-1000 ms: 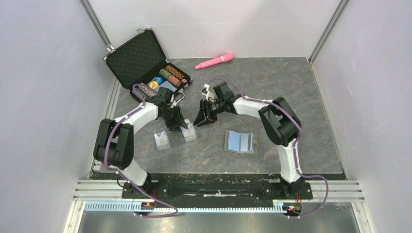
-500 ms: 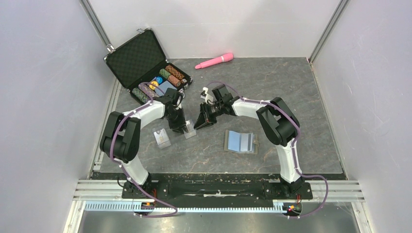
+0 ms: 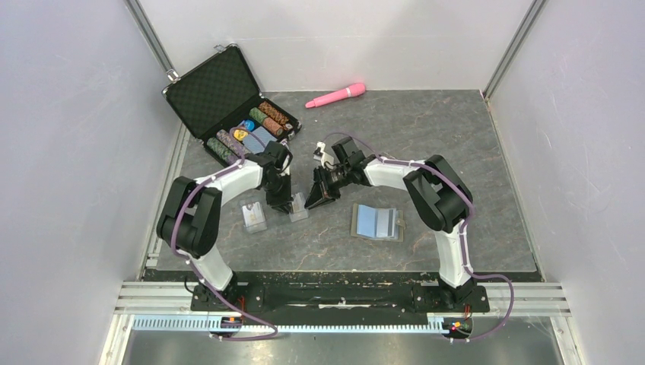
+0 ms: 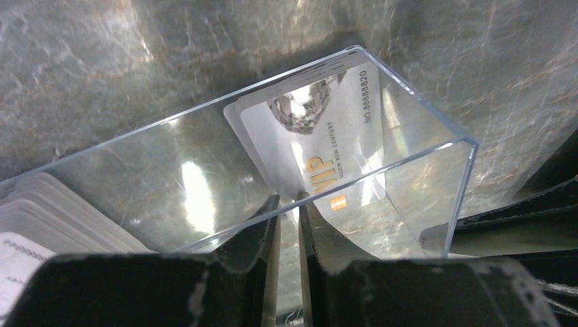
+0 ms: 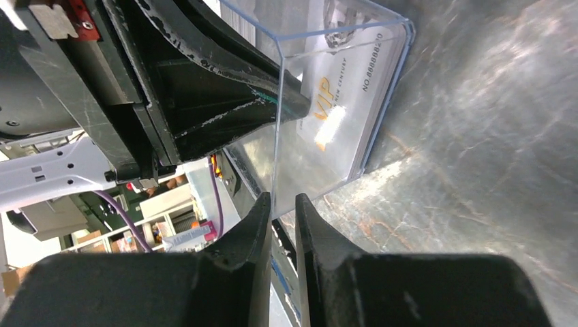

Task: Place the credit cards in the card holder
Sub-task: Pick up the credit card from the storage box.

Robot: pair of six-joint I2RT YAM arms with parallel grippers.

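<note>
A clear plastic box (image 3: pixel 299 207) stands on the table with pale credit cards in it. One card (image 4: pixel 327 157) with gold VIP lettering leans inside. My left gripper (image 4: pixel 287 201) reaches into the box, and its tips are pinched on the lower edge of that card. My right gripper (image 5: pixel 283 201) is shut on the near wall of the clear box (image 5: pixel 300 136), one finger on each side. In the top view the left gripper (image 3: pixel 285 201) and right gripper (image 3: pixel 313 196) meet at the box. The card holder (image 3: pixel 376 222) lies open to the right, its light-blue lining up.
A second clear box (image 3: pixel 255 216) of cards stands left of the first; the first one's stack (image 4: pixel 48 211) shows in the left wrist view. An open black case (image 3: pixel 217 91) with poker chips (image 3: pixel 270 118) sits at the back left. A pink object (image 3: pixel 335 95) lies by the back wall.
Both grippers have narrowed. The left one has come down into the clear box onto the card. The right one has dropped to the box's wall and closed on it.
</note>
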